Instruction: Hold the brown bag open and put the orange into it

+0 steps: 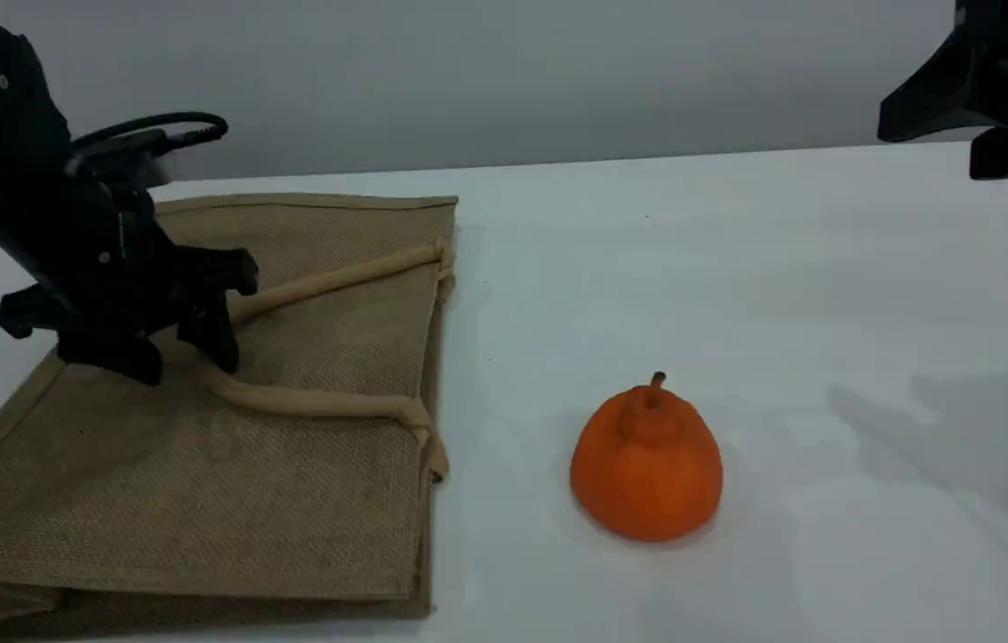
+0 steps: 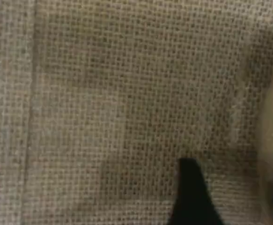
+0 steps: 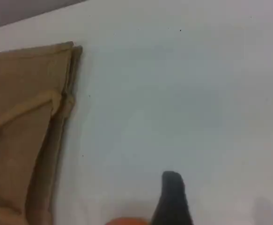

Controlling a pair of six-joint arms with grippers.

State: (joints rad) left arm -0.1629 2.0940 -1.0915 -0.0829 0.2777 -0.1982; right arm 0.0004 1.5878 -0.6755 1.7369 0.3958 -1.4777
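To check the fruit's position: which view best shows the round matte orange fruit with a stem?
The scene view: the round matte orange fruit sits whole on the white table. The right wrist view catches only a sliver at its bottom edge. The left wrist view shows none.

Left arm (image 1: pixel 30 179) down low at the frame's left, right pincer (image 1: pixel 928 152) up high in the upper right corner.
The left arm slants down from the upper left, and its left pincer (image 1: pixel 175 362) points downward with two black fingers spread apart. The right pincer juts in from the frame's edge, fingers aimed leftward and parted wide. Each wrist view shows one dark fingertip (image 2: pixel 192 197) (image 3: pixel 171 197) at its bottom edge.
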